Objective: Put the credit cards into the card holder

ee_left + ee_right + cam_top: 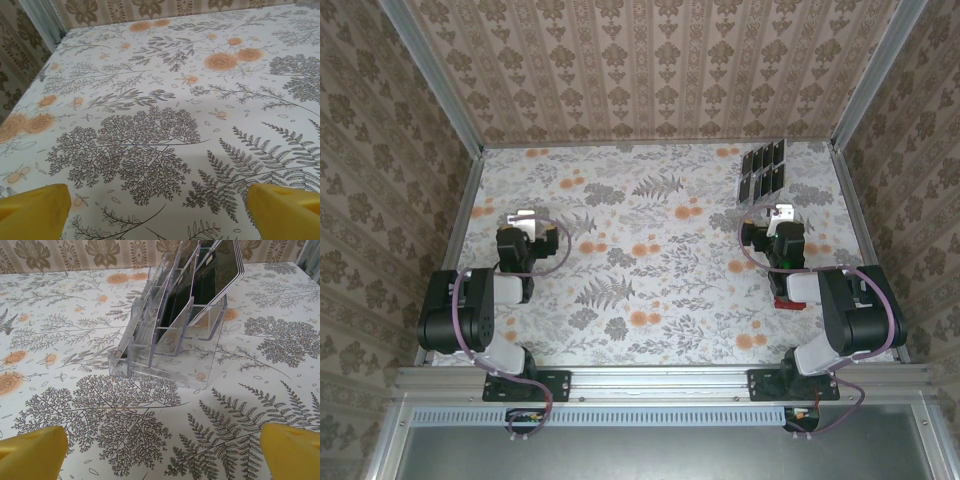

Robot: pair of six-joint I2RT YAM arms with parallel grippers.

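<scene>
While the left gripper [160, 216] and right gripper [160, 452] hang open, the credit cards [218, 270] stand in the clear rack [165, 347].
Right gripper faces the rack — the left sits well left of it; the red card holder [788, 302] lies on the rack's near side.

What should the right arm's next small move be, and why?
Probably ease the right gripper forward toward the clear rack to reach a card: its jaws stand open and empty, and the credit cards lean in the rack straight ahead. The left gripper sits far across the table.
</scene>
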